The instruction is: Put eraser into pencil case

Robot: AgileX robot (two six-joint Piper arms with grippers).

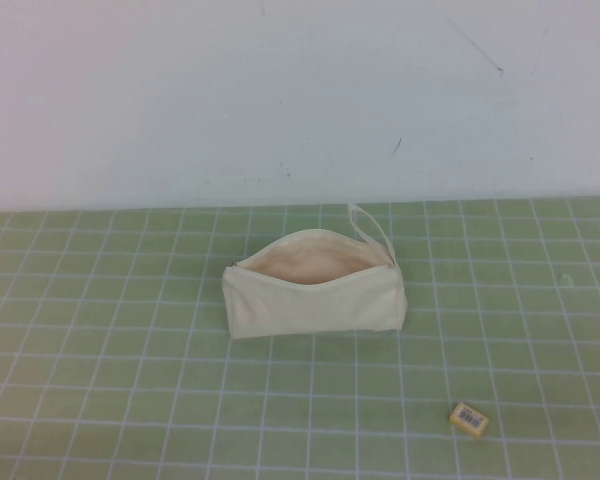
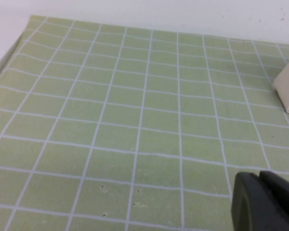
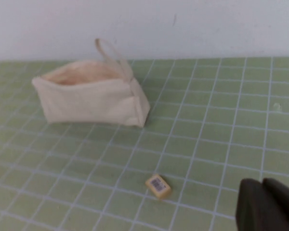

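Approach step judged under way. Eraser (image 3: 158, 186) noted on mat (image 1: 130, 400), ahead of right gripper (image 3: 269, 204), untouched. Pencil case (image 1: 313, 284) seen unzipped, farther beyond. Left gripper (image 2: 266, 199) parked aside. Finger state of both: closed. Next: right-arm descent, grasp required.

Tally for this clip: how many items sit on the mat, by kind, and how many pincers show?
Pencil case: 1, open, on the green mat
Eraser: 1, on the mat, apart from the case
Pincers: 2, left pincer and right pincer, each only at its own wrist view's edge, above the mat
Total: 4
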